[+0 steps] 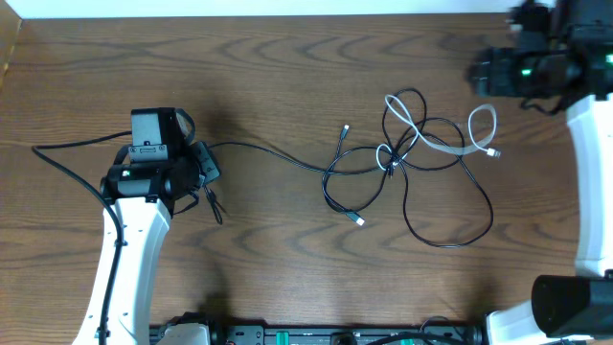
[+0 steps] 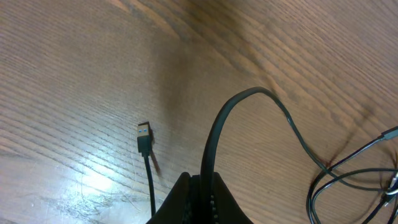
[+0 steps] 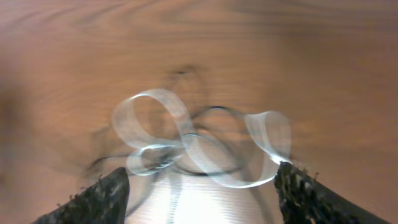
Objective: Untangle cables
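Dark brown wood-grain counter (image 1: 287,77), one soft glare patch (image 2: 93,180) on its surface, a pale strip (image 1: 259,8) bordering the far edge.

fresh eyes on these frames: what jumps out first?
The knot of cables right of centre on the table stands out first: black loops with a white cable curling out to the right. At the left, the left gripper is shut on a black cable that runs across to the knot. The right gripper, at the far right corner, is open, and its wrist view shows the white loops blurred.
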`<state>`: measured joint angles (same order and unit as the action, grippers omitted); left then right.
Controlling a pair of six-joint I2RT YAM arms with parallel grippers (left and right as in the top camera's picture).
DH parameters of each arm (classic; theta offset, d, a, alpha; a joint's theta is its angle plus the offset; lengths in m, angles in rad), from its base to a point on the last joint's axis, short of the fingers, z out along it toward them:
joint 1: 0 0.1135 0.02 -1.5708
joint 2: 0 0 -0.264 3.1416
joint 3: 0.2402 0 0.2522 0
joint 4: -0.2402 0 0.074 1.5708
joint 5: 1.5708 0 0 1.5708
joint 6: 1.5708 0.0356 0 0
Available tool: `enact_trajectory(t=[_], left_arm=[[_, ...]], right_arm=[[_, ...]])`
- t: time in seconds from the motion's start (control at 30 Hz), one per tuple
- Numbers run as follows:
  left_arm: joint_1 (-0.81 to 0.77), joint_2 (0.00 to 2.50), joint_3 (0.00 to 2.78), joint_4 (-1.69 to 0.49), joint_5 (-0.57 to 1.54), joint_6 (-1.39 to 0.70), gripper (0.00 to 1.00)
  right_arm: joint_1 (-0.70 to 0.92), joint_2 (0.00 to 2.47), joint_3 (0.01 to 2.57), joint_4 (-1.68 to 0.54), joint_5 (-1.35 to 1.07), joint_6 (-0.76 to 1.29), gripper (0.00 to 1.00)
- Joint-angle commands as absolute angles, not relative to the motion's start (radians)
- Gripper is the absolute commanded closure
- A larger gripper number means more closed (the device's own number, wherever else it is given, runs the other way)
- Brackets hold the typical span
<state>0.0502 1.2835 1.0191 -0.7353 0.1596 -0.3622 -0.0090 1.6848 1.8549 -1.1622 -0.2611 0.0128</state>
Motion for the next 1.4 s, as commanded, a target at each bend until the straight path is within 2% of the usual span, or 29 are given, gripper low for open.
enact_trajectory(t=[0.0, 0.07, 0.17, 0.3, 0.4, 0.5, 0.7, 0.9, 1.37], left_arm=[[0.048, 1.287, 1.031, -0.736, 0.168, -0.349, 0.93], [0.048, 1.287, 1.031, -0.736, 0.169, -0.349, 0.92], [0.048, 1.287, 1.031, -0.737, 0.168, -0.349, 0.92], [0.048, 1.287, 1.031, -0.737, 0.168, -0.349, 0.93], [0.048, 1.287, 1.031, -0.738, 0.168, -0.348, 0.93], [0.048, 1.287, 1.031, -0.744, 0.168, -0.348, 0.92], [0.048, 1.287, 1.031, -0.748, 0.168, -0.348, 0.93], [0.048, 1.287, 1.031, -0.751, 0.168, -0.348, 0.93], [0.048, 1.287, 1.031, -0.751, 0.168, -0.348, 0.92]], right_arm=[[0.096, 1.721, 1.837, -1.168, -0.413, -0.076, 0.27], [0.16, 1.759, 1.815, -1.171, -0.344, -0.036, 0.33], [0.222, 1.819, 1.77, -1.167, -0.277, 0.061, 0.34], [0.298, 1.937, 1.701, -1.136, -0.256, 0.144, 0.44], [0.329, 2.0, 1.688, -1.114, -0.204, 0.208, 0.46], [0.351, 2.051, 1.688, -1.065, -0.158, 0.294, 0.64], [0.361, 2.07, 1.688, -1.025, -0.024, 0.604, 0.78], [0.367, 2.079, 1.684, -1.023, -0.004, 0.796, 0.77], [0.405, 2.138, 1.671, -0.995, 0.034, 0.919, 0.76]])
